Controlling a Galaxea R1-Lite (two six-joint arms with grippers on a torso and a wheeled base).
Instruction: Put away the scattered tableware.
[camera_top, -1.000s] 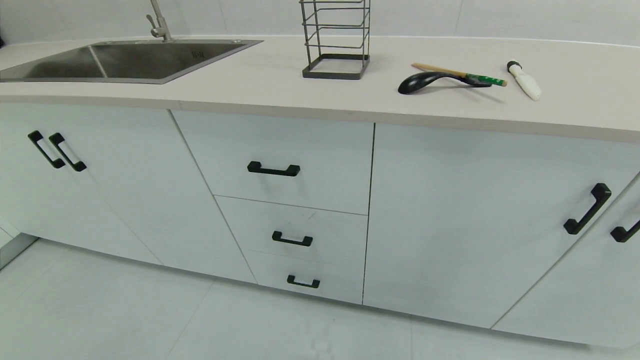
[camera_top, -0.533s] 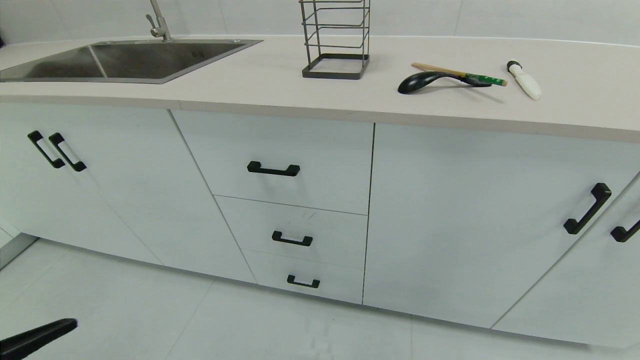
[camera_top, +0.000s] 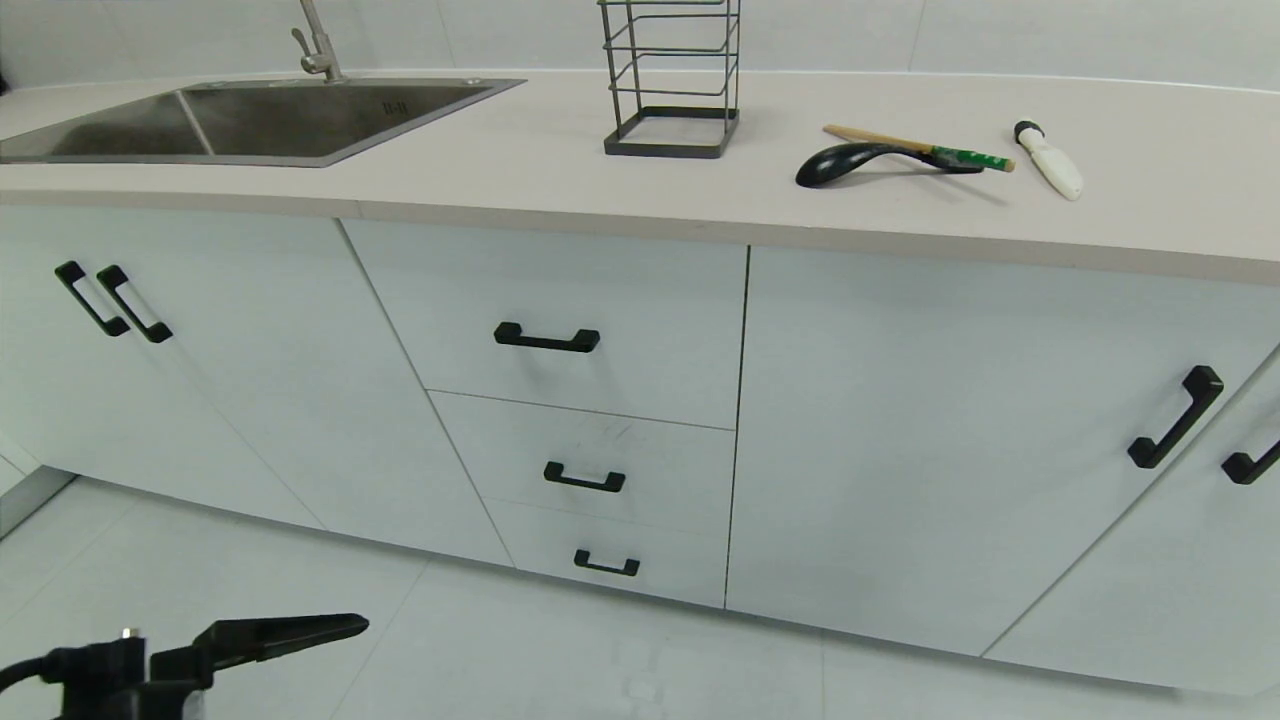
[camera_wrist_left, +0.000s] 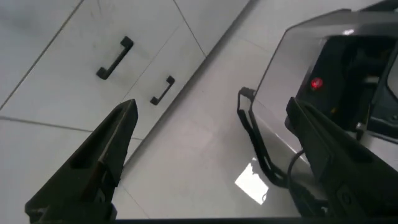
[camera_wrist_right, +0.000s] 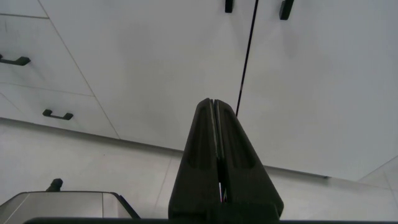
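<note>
On the right part of the pale countertop (camera_top: 560, 190) lie a black spoon (camera_top: 850, 162), a pair of wooden chopsticks (camera_top: 915, 147) with green ends resting across its handle, and a white utensil with a black cap (camera_top: 1050, 165). A dark wire rack (camera_top: 672, 80) stands upright at the middle of the counter. Low over the floor, far below the counter, my left gripper (camera_wrist_left: 211, 107) is open and holds nothing; one of its fingers (camera_top: 285, 634) pokes in at the lower left of the head view. My right gripper (camera_wrist_right: 213, 104) is shut and empty, facing the white cabinet doors.
A steel sink (camera_top: 250, 115) with a tap (camera_top: 318, 45) sits at the counter's left. Below are white cabinet doors and three stacked drawers with black handles (camera_top: 547, 339). Grey tiled floor (camera_top: 500, 650) lies in front.
My left gripper has come into the head view at the lower left and moved to the right. The tableware and rack have not moved.
</note>
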